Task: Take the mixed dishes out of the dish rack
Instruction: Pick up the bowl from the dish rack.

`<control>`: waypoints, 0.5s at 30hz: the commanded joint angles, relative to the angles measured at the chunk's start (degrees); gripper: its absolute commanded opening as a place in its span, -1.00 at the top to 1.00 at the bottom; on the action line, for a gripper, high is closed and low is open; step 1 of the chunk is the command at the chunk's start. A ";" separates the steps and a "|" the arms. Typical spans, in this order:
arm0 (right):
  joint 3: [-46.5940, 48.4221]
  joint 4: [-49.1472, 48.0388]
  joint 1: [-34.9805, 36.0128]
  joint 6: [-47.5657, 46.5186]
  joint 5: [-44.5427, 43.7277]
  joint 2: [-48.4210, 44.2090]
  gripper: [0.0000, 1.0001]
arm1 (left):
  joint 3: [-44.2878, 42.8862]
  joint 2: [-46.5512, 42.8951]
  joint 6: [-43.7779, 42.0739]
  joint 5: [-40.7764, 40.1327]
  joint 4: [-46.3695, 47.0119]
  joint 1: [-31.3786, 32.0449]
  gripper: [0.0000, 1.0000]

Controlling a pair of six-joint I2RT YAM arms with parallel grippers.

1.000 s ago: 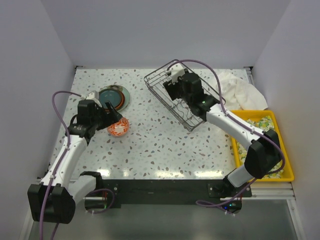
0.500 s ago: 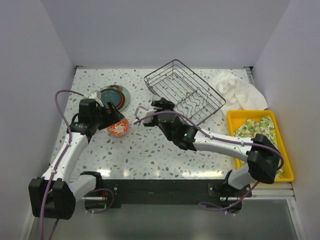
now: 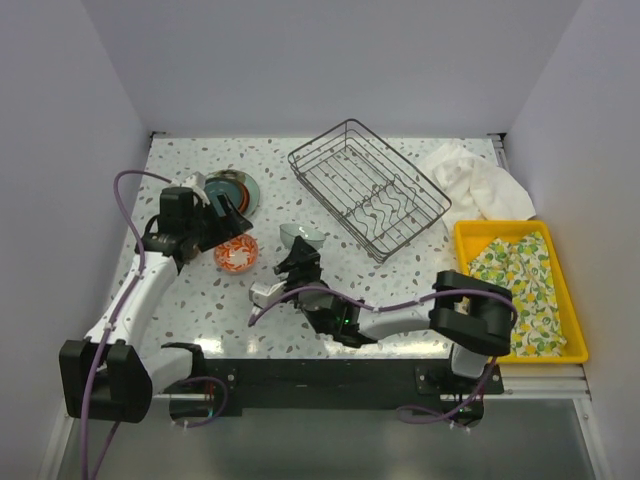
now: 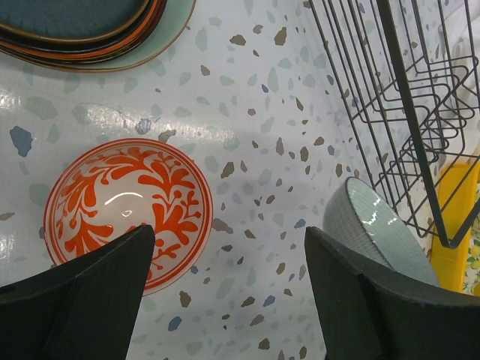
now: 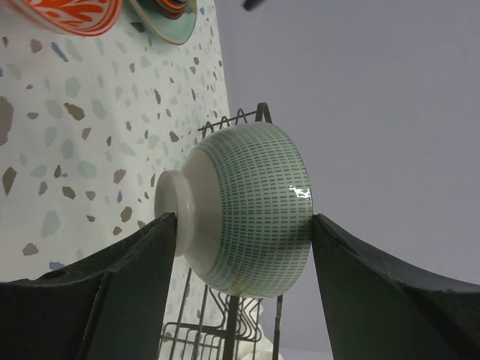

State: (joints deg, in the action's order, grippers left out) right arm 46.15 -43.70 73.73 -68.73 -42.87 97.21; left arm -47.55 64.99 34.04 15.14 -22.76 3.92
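**Pale green bowl out of the dish rack, gripped by our right arm**

Our right gripper [image 5: 236,225] is closed across the pale green bowl [image 3: 302,236], with one finger against its foot and the other at its rim. We hold the bowl tilted, just off the near-left side of the dish rack [image 3: 367,190] and outside the wires. Our left gripper [image 4: 229,234] has its jaws spread wide with nothing between them. It hangs over the red-patterned bowl [image 4: 127,210], which sits upright on the speckled table [image 3: 300,160], farther left of the rack than the green bowl. The stack of plates [image 3: 228,190] lies left of the rack, well apart from it. The white cloth [image 3: 475,180] lies just off the rack's right side.
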 commanded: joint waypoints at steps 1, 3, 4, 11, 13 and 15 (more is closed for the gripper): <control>-0.80 -24.13 1.67 -10.71 -5.38 5.86 0.91 | -3.16 0.83 1.64 3.40 0.97 0.30 -0.73; -0.89 -27.83 2.03 -11.51 -5.99 7.55 0.91 | -3.78 1.45 2.17 4.28 0.88 0.30 -0.73; -0.89 -28.97 2.46 -12.30 -6.34 9.12 0.92 | -3.78 2.15 2.43 5.42 0.88 0.30 -0.73; -0.62 -36.69 3.78 -15.99 -8.19 13.35 0.92 | -5.97 6.90 3.84 10.44 1.06 2.14 -0.73; -0.45 -38.47 3.87 -17.48 -8.72 14.32 0.92 | -6.41 8.56 4.36 11.23 1.23 3.46 -0.73; -0.19 -40.66 3.96 -18.28 -9.33 15.72 0.92 | -6.85 9.88 4.89 12.19 1.41 4.42 -0.72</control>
State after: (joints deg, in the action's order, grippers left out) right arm 44.66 -66.32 77.28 -82.15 -49.50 111.42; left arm -51.44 72.77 37.15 23.07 -22.79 6.39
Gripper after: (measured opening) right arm 0.701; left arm 0.862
